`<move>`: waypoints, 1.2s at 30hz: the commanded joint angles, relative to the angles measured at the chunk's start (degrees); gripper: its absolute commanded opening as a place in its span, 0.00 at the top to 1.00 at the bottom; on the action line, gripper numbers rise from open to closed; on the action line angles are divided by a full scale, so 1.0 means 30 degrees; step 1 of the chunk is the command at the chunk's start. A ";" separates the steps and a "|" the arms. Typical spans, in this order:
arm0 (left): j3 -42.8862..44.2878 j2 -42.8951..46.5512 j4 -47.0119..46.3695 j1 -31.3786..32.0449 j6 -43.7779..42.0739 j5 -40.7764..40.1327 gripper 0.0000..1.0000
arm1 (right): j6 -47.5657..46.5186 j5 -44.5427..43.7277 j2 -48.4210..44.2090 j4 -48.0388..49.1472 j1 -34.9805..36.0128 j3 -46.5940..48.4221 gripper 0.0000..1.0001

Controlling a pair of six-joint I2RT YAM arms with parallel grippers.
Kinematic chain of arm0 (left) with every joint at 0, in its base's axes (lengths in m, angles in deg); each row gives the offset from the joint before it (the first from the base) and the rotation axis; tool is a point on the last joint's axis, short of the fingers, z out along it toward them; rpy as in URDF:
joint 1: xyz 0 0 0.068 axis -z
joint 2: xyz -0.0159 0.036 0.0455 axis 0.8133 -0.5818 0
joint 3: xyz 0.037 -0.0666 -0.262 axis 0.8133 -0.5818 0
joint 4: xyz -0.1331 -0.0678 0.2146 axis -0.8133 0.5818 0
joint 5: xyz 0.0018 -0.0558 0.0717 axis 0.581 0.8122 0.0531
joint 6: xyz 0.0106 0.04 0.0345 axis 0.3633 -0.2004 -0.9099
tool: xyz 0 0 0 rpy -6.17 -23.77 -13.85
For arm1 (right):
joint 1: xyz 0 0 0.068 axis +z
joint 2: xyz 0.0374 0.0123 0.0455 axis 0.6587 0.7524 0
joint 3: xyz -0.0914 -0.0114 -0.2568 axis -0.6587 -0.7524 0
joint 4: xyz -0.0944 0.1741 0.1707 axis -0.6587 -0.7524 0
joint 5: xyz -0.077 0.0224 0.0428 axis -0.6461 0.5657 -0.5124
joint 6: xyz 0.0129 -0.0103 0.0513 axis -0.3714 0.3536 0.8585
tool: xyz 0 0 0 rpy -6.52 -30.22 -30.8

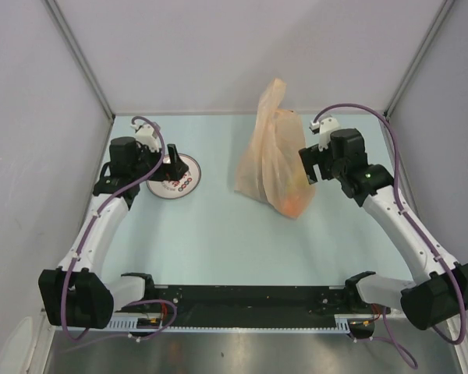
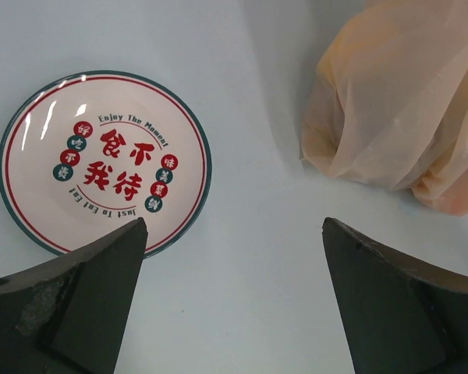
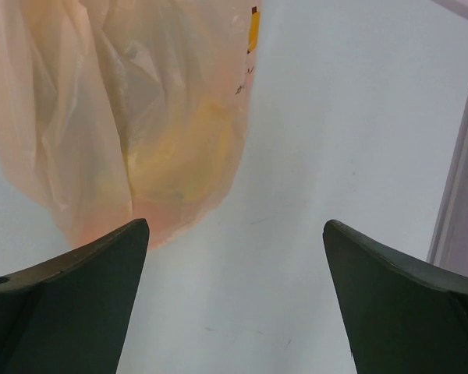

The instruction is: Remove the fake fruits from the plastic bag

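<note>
Thin crinkly translucent plastic bag [image 1: 271, 152]; glossy plate [image 2: 31, 202].

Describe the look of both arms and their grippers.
Both the left arm and right arm have white links with black joints and bases, and a purple cable loops along each. The left gripper and right gripper have dark, wedge-shaped fingers. A small green light shows on the right arm.

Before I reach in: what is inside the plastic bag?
Through the plastic bag, blurred yellow and orange lumps show near its bottom. Which fruits they are, and how many, the film hides.
</note>
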 commanded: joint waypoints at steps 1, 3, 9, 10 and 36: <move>-0.0139 0.0677 -0.0401 0.0054 0.0588 0.0807 0.00 | -0.0130 0.1464 0.0760 0.0868 0.0166 0.2038 0.00; -0.0023 0.0823 -0.0371 0.0054 0.0442 0.0983 0.00 | -0.0690 0.2670 0.0673 0.1924 0.0195 0.2655 0.02; 0.0709 0.1058 -0.0576 0.0054 0.0148 0.2506 0.03 | 0.3166 0.4666 0.3882 0.4247 0.0371 0.6334 0.17; 0.0943 0.1087 -0.0547 0.0083 0.0177 0.2652 0.03 | 0.3699 0.4871 0.4504 0.3780 0.0458 0.6899 0.17; 0.4578 -0.4504 0.2382 -0.3748 0.2870 -0.3438 0.05 | 0.5114 0.1594 1.0869 0.4798 -0.0183 1.5099 1.00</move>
